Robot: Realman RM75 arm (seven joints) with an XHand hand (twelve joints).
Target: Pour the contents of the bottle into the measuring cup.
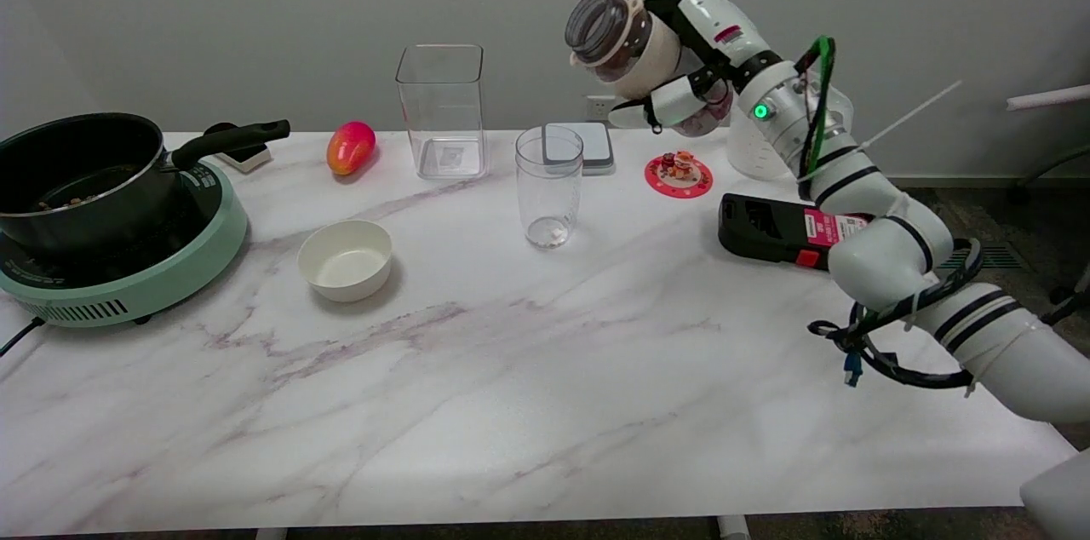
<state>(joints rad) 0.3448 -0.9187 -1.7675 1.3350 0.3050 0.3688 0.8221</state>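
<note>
Marble-veined tabletop (pixel 511 404) — grey wall (pixel 255 12) behind

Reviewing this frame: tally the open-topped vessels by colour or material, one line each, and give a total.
Clear: 3 – square container, measuring cup, bottle gripped by the right hand
White: 1 – bowl
Black: 1 – pot
Total: 5
</note>
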